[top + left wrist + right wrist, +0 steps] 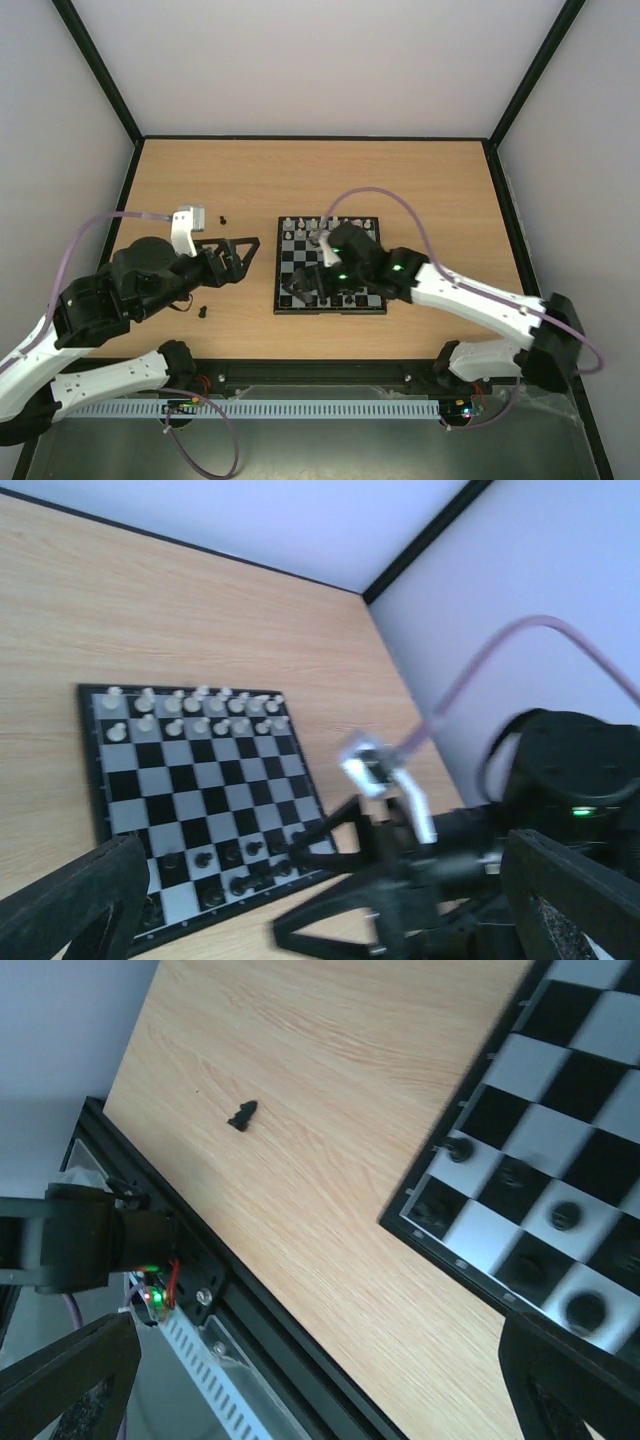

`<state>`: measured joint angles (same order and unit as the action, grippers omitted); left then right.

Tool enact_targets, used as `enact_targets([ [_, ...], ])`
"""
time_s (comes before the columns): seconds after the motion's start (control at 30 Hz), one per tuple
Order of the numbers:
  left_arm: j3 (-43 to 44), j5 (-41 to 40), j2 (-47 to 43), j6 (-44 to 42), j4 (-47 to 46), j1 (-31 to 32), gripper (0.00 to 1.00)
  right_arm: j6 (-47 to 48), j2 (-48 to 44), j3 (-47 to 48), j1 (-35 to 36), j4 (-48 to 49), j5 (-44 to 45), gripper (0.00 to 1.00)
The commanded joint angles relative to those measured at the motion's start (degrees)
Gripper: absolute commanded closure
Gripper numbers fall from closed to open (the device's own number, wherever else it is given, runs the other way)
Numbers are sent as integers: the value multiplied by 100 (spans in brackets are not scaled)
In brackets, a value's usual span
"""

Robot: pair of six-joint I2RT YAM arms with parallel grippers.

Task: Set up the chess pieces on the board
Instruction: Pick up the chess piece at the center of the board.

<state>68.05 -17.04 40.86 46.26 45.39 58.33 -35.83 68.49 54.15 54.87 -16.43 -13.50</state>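
The board lies mid-table, white pieces along its far rows and black chess pieces on its near rows. It also shows in the left wrist view with black pieces near its front edge. Loose black pieces lie on the wood at the near left and the far left. One loose black piece shows in the right wrist view beside the board corner. My left gripper is open and empty left of the board. My right gripper is open and empty above the board's near-left corner.
The table's near edge carries a black rail and a white cable strip. The right arm fills the lower right of the left wrist view. Grey walls enclose the table on three sides.
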Motion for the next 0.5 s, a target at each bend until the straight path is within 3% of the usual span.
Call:
enact_targets([
  [0.0, -117, 701, -302, -164, -642, 34, 0, -362, 1115, 875, 593, 288, 686, 3],
  [0.17, -9, 1443, -823, -201, -1015, 30, 1, -681, 2729, 1992, 1081, 236, 1067, 6],
  [0.47, 423, 2370, -1080, -347, -1547, 13, 1, -797, 5588, 4647, 1666, -310, 1475, 22],
])
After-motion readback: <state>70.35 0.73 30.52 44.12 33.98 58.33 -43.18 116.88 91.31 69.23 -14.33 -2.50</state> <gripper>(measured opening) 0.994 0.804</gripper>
